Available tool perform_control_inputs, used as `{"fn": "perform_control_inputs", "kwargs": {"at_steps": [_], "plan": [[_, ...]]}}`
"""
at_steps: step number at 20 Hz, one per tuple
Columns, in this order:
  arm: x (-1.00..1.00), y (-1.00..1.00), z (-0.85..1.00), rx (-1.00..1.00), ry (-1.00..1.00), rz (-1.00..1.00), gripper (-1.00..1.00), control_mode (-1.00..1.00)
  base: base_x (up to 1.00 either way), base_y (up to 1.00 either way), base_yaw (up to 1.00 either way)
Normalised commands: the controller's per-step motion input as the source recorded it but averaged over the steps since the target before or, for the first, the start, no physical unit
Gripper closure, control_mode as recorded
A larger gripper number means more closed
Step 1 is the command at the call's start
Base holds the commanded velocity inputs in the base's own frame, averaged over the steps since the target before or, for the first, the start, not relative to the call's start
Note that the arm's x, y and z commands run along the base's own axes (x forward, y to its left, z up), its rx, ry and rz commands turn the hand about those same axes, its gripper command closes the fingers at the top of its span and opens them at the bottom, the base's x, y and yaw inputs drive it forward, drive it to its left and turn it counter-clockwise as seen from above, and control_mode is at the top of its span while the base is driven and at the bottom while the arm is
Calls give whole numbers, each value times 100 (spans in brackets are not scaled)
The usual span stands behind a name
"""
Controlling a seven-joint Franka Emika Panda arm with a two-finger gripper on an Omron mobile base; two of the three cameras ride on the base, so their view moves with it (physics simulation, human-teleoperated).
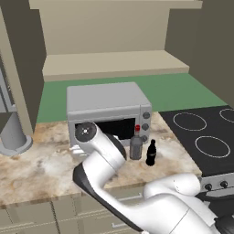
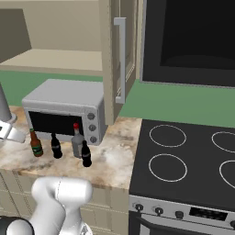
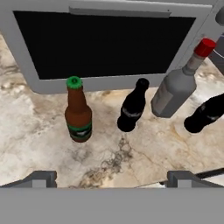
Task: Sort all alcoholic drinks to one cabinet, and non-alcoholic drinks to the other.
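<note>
The gripper [image 3: 111, 180] hung open, empty, near the beer bottle [image 3: 78, 114]. Glass looked stiff, slippery, tippable; I'd grip the body below the neck.

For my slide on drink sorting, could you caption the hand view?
Open hand above a marble counter, facing a beer bottle, two cola bottles and a red-capped grey bottle before the toaster oven.

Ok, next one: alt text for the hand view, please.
Four bottles stand on a marbled counter before a toaster oven's dark door: a brown beer bottle, a black cola bottle, a grey red-capped bottle, another cola bottle. The open hand holds nothing.
</note>
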Motion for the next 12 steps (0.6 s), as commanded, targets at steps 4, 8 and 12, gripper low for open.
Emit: {"fn": "perform_control_inputs", "kwargs": {"at_steps": [4,8,12], "plan": [[32,0,-2,0,0,-5,-100,-100,0,0,0],[22,0,-12,0,0,0,-100,-100,0,0,0],[12,0,-27,0,0,0,-100,-100,0,0,0]]}}
